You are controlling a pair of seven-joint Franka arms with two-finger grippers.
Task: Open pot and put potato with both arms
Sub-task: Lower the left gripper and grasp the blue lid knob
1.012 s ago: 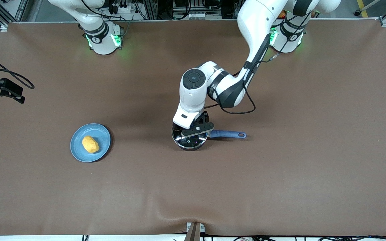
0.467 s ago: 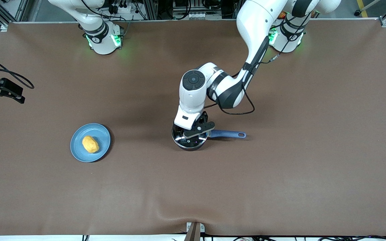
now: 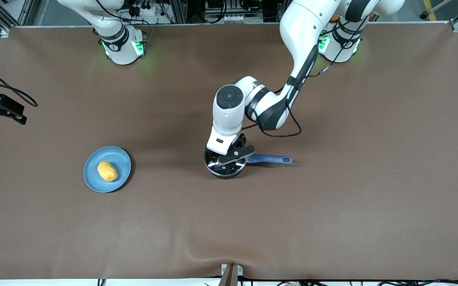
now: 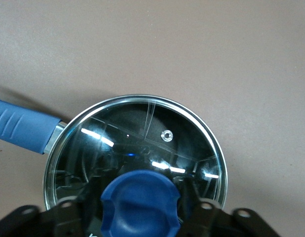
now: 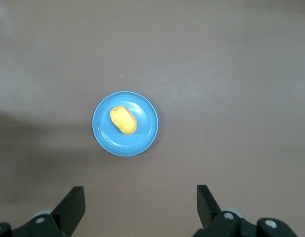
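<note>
The black pot (image 3: 225, 167) sits mid-table with its blue handle (image 3: 270, 159) pointing toward the left arm's end. Its glass lid (image 4: 142, 133) is on the pot. My left gripper (image 3: 233, 157) is down on the lid, its fingers (image 4: 192, 190) closing on either side of the blue knob (image 4: 141, 205). The yellow-orange potato (image 3: 107, 171) lies on a light-blue plate (image 3: 121, 159) toward the right arm's end; it also shows in the right wrist view (image 5: 123, 120). My right gripper (image 5: 141, 197) is open and empty, high above the table near that end (image 3: 12, 111).
The brown table cover (image 3: 332, 218) has a small ripple at the edge nearest the front camera. A cable (image 3: 288, 131) loops from the left arm's wrist just above the pot's handle. The plate (image 5: 142, 138) stands alone on bare cloth.
The left arm's wrist has dropped slightly over the pot and its gripper sits a touch lower on the knob. The right gripper has drifted a little. Pot, lid and potato have not moved.
</note>
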